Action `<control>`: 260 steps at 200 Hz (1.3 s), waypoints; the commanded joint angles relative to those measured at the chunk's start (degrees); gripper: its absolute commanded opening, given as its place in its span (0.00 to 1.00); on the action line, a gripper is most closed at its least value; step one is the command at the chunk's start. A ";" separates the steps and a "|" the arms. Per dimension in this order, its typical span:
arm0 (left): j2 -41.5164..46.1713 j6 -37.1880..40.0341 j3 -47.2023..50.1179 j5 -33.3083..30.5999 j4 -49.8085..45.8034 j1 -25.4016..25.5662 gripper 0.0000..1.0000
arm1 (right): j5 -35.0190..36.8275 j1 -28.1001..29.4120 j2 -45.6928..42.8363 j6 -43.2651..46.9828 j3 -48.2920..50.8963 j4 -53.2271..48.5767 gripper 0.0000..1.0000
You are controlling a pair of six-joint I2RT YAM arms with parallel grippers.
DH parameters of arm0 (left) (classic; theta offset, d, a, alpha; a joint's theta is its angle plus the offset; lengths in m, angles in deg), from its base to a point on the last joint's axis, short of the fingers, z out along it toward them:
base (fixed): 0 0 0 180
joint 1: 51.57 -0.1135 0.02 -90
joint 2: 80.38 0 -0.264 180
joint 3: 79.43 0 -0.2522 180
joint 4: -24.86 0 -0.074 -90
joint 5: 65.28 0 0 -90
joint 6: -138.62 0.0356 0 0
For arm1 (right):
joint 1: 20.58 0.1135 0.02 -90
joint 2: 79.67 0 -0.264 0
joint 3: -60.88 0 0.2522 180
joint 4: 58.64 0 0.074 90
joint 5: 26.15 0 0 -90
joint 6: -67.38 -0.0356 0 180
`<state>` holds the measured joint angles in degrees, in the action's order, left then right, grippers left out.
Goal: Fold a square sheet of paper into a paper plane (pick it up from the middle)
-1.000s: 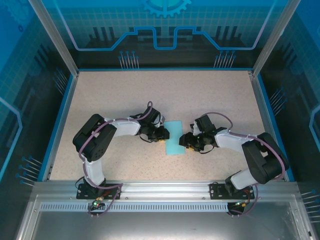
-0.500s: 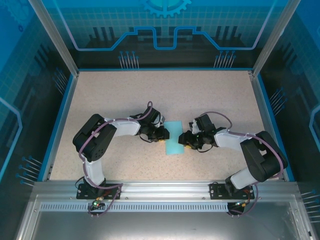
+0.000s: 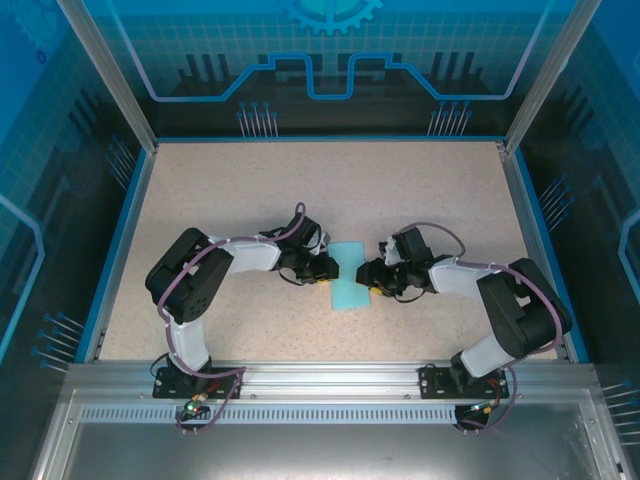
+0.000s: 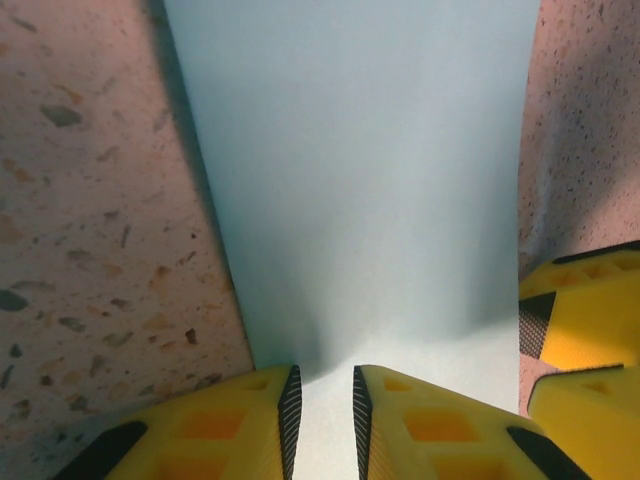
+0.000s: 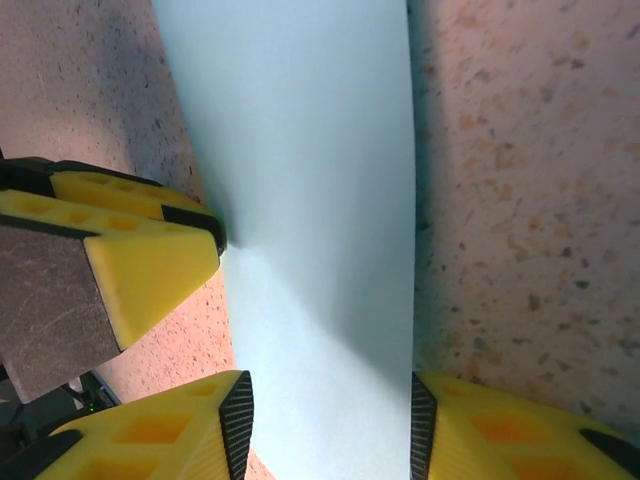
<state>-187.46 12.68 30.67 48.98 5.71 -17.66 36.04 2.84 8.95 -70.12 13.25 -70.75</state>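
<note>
Paper (image 4: 360, 180): far end cut by frame top; near edge out of frame below.

The left hand (image 4: 320, 420) is pinching the near side edge of the square sheet of paper (image 4: 360, 180) in the narrow gap between its yellow fingers (image 4: 220, 430), and the sheet is creasing upward there. The rest of the paper is lying across the speckled table (image 4: 90, 200). The right hand (image 4: 540, 362) is sitting at the sheet's far side edge.
</note>
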 commanded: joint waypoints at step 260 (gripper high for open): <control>5.47 22.27 -2.89 -48.16 -6.40 32.75 0.63 | -7.87 -2.35 2.43 -0.12 -3.78 -0.40 0.15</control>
<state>-179.90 33.31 30.28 7.56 0.18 13.93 30.09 1.70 12.45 -69.77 10.78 -70.20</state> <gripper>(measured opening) 0.632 0.147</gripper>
